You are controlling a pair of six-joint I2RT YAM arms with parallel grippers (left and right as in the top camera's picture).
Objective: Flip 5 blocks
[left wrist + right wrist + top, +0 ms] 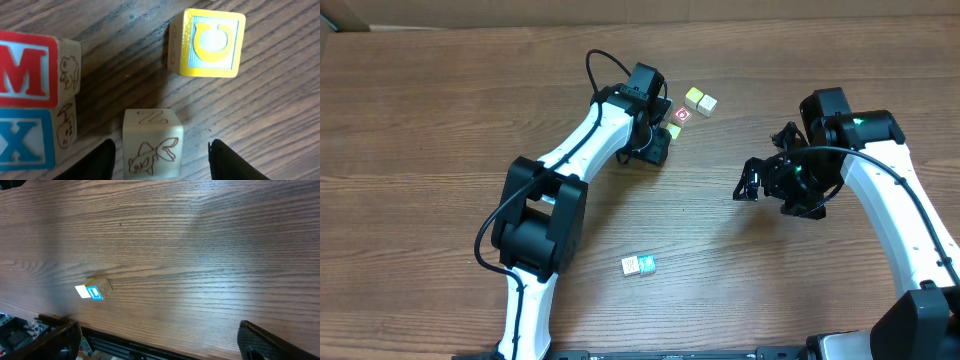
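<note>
Overhead: the left arm is stretched toward 4 clustered blocks point(685, 112), with the left gripper point(665, 135) low at their near edge; the right arm is bent, and the right gripper point(748, 186) is spread over the table point(440, 120); the L block point(638, 265) lies well apart.

Left wrist: the Z block point(152, 142) is straddled by parted fingers point(102, 162) and not touched; the M block point(27, 67) and X block point(25, 137) touch each other; the U block point(210, 42) lies apart.

Right wrist: the fingers point(270, 340) are spread wide; the L block point(94, 289) is seen on bare wood.

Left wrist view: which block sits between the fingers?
The pale fish block, N on top, flanked by the left gripper. The yellow U block lies beyond; the red M block and blue X block sit aside.
</note>
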